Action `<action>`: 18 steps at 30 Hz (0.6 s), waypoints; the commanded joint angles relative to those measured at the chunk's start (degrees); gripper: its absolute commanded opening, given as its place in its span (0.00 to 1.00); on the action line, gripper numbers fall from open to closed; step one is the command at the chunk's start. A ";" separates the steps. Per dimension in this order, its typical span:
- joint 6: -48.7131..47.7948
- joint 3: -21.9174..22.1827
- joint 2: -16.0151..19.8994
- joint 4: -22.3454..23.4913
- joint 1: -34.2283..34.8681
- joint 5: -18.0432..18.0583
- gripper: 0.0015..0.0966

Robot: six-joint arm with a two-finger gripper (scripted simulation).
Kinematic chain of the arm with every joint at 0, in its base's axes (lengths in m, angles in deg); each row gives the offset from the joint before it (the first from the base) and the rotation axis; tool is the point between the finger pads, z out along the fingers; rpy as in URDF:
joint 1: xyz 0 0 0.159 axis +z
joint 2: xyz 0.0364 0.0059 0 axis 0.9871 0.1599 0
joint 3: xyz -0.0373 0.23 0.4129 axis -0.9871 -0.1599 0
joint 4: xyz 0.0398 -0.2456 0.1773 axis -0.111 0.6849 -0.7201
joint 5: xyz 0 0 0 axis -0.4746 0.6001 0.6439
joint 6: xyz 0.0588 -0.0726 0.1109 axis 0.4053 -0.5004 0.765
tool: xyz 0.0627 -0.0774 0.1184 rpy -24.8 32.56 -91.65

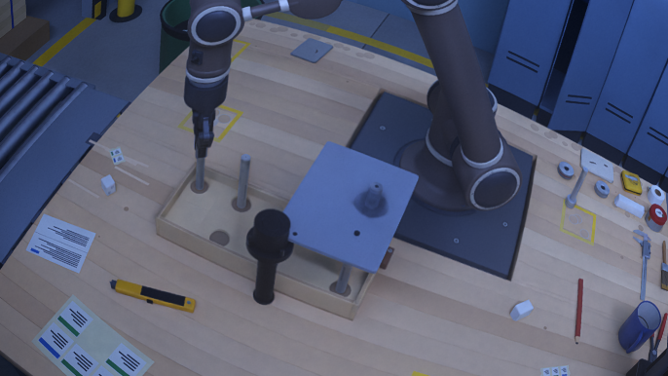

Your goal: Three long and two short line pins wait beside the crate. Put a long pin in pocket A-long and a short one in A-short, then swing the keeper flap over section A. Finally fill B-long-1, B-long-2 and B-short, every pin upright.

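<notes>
A long grey pin [200,171] stands upright in the far left pocket of the shallow wooden crate [265,238], and I grip its top in my closed gripper [202,151], straight above it. A second long pin [243,181] stands upright in the pocket to its right. A round pocket [219,237] near the crate's front left holds nothing. The blue keeper flap [351,204] lies over the crate's right section, with a pin [343,278] upright beneath its front corner. A short grey pin [576,187] stands upright on the table far right.
A blue mug [638,325] sits at the table's right edge among washers, rolls, a red pencil [579,310] and hand tools. A black cylindrical post [267,253] stands against the crate's front wall. A yellow utility knife [153,295] and paper sheets lie front left.
</notes>
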 commanded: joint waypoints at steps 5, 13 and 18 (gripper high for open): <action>0.00 0.12 -0.08 0.00 0.00 0.00 0.31; 0.00 0.08 -0.06 0.00 0.00 0.00 0.36; 0.00 0.07 -0.05 0.00 0.00 0.00 0.36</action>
